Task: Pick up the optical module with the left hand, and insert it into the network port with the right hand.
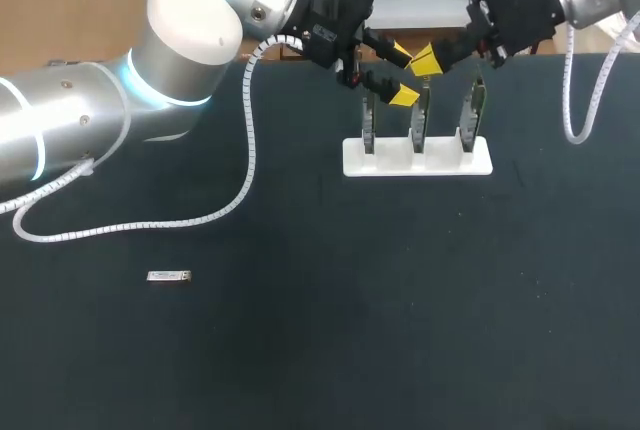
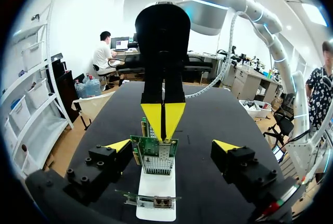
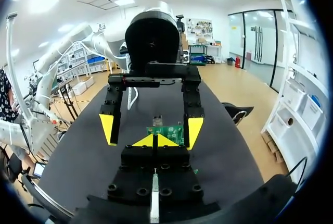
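Note:
The optical module (image 1: pixel 169 276), a small silver bar, lies alone on the black table (image 1: pixel 320 350) at the front left, far from both grippers. My left gripper (image 1: pixel 402 74) hangs open above the back of the white stand (image 1: pixel 417 158), which holds three upright network cards. In the left wrist view its open fingers (image 2: pixel 171 146) flank a green card (image 2: pixel 154 153). My right gripper (image 1: pixel 427 60) is shut with nothing visible in it. It faces the left one, tips close together (image 2: pixel 163 120). In the right wrist view the shut tips (image 3: pixel 155 140) sit just before the card (image 3: pixel 169 131), framed by the left gripper (image 3: pixel 151 129).
A white coiled cable (image 1: pixel 235 200) from the left arm droops onto the table at the left. Another cable loop (image 1: pixel 585 110) hangs from the right arm at the back right. Wide bare table lies in front of the stand.

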You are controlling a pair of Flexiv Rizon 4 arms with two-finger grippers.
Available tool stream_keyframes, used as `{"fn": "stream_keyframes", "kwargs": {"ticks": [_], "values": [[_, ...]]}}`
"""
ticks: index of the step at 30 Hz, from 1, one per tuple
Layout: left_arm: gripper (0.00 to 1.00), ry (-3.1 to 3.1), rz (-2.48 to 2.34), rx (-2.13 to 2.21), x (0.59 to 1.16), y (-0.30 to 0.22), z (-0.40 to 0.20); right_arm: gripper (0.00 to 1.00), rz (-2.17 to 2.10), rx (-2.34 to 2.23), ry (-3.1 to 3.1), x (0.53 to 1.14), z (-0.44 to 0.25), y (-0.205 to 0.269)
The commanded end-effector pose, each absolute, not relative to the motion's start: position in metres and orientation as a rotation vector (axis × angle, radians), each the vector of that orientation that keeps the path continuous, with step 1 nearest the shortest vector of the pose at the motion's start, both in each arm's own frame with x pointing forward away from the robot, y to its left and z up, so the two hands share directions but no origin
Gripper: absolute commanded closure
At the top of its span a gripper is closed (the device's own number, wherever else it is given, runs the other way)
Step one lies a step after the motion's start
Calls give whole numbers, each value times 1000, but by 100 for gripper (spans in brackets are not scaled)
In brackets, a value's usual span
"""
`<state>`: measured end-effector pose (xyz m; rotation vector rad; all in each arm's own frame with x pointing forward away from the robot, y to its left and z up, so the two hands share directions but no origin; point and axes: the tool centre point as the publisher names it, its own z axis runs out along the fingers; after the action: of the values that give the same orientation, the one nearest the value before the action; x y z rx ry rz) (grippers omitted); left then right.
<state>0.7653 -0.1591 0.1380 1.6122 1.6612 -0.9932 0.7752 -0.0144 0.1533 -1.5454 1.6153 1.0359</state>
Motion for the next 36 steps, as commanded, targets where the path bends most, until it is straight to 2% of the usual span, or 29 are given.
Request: {"fn": "stream_keyframes", "kwargs": {"ticks": [1, 36], "values": [[0, 1664, -992, 1615, 766, -160, 138, 100, 1032, -1544, 1591, 778, 162, -15], [0, 1664, -992, 1615, 766, -160, 138, 100, 1012, -1535, 1654, 779, 148, -27]]}}
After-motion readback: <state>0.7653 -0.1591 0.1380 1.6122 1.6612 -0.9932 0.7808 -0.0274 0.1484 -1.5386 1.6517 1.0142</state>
